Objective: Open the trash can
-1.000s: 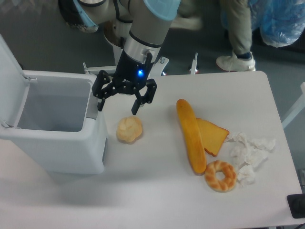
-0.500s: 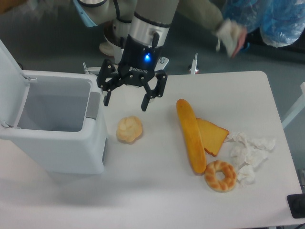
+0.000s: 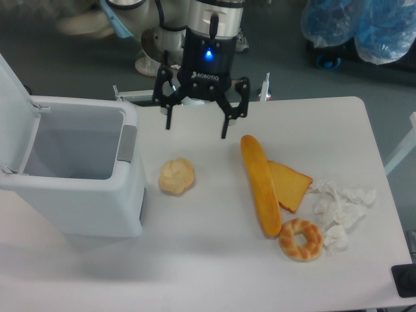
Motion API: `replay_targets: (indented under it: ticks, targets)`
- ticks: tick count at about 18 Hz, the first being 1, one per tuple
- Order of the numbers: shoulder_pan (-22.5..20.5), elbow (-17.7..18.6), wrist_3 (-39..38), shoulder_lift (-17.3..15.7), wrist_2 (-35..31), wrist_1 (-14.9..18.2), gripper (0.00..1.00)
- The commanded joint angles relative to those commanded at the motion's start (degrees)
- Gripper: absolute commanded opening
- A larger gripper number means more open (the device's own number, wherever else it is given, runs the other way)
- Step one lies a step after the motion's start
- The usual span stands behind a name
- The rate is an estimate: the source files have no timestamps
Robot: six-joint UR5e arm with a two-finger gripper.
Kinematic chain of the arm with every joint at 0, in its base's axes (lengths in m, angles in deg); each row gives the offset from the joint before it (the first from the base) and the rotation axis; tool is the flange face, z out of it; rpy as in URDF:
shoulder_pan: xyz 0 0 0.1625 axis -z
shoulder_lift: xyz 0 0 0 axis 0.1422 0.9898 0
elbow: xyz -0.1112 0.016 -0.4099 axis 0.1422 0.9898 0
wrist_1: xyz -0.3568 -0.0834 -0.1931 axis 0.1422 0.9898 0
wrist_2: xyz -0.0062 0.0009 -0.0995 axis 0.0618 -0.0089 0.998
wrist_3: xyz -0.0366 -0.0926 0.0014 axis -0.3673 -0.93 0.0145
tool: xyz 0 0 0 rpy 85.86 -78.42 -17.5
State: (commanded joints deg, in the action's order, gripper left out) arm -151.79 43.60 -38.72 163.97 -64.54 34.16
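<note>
The trash can (image 3: 84,208) is a large pale grey-white bin at the left of the table. Its lid (image 3: 12,88) stands up at the far left, so the inside is open to view and looks empty. A grey push-button strip (image 3: 127,143) sits on its right rim. My gripper (image 3: 196,131) hangs above the table to the right of the bin and behind a round bread roll (image 3: 177,176). It is open and holds nothing.
A long baguette (image 3: 261,184), a toast slice (image 3: 290,184), a bagel ring (image 3: 300,239) and crumpled white tissue (image 3: 341,208) lie on the right half of the white table (image 3: 214,273). A black object (image 3: 405,281) sits at the table's right front edge.
My gripper has risen and moved right and back, away from the bin's button strip and the roll. The person behind the table has almost left the view.
</note>
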Motion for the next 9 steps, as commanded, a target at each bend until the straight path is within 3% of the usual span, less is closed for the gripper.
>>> replay_targets:
  ticks: [4, 9]
  targets:
    - [-0.17, 0.26, 11.08, 0.0, -5.12, 0.26, 1.0]
    - [-0.53, 0.53, 13.91, -0.09, -5.47, 0.17, 1.0]
